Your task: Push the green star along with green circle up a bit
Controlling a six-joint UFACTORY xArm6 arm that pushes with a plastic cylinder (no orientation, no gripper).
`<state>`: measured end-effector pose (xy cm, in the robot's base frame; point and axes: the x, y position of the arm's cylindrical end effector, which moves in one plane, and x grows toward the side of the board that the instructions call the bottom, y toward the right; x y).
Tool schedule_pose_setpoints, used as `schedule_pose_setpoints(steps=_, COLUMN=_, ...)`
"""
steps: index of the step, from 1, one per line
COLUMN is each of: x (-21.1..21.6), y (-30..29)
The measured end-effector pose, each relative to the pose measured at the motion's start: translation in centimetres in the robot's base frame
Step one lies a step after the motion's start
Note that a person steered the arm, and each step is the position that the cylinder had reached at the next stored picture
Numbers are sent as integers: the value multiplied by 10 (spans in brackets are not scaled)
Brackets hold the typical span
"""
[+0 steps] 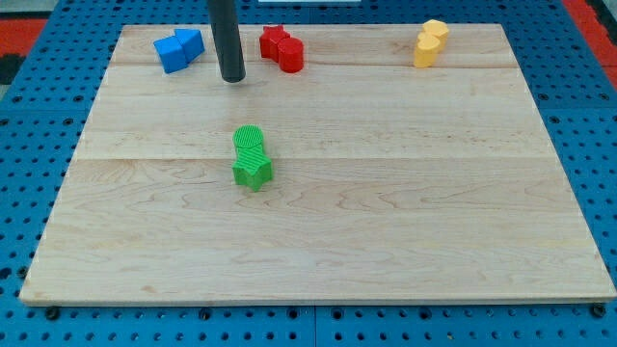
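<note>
The green star point(253, 171) lies near the middle of the wooden board, a little to the view's left. The green circle point(250, 141) touches it just above. My tip point(232, 78) rests on the board near the view's top, well above the green pair and slightly left of them. It sits between the blue blocks and the red blocks, touching neither.
Two blue blocks point(178, 48) lie together at the view's top left. Two red blocks point(282, 47) lie together right of my tip. Two yellow blocks point(430, 43) lie at the view's top right. The wooden board point(386, 222) rests on a blue pegboard.
</note>
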<state>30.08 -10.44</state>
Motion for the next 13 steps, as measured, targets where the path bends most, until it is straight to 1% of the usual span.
schedule_pose_setpoints(steps=3, x=1, y=0)
schedule_pose_setpoints(steps=5, x=13, y=1)
schedule_pose_setpoints(steps=13, x=13, y=9)
